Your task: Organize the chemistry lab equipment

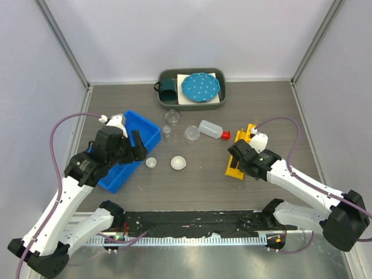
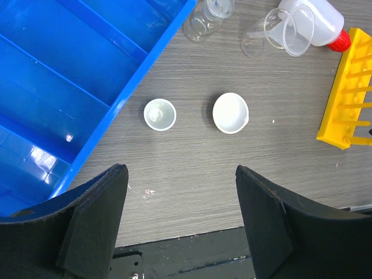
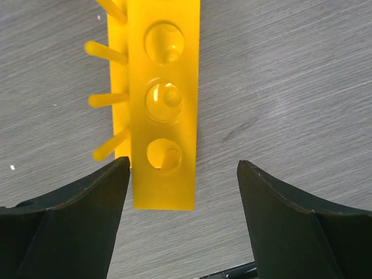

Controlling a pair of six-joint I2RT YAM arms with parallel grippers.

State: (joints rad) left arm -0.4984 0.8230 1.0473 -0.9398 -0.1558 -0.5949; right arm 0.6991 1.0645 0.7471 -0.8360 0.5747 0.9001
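Observation:
The yellow test-tube rack lies on the table at the right, and my right gripper hovers open over its near end. In the right wrist view the rack's end sits between the open fingers, closer to the left one, and I see no contact. Two small round dishes rest mid-table. My left gripper is open and holds nothing, to the left of them. Farther back are a white squeeze bottle with a red nozzle, a beaker, a funnel and a small clear flask.
A blue divided bin lies at the left, under my left wrist. A grey tray at the back holds a teal mug and a blue dotted plate. A black strip runs along the table's near edge.

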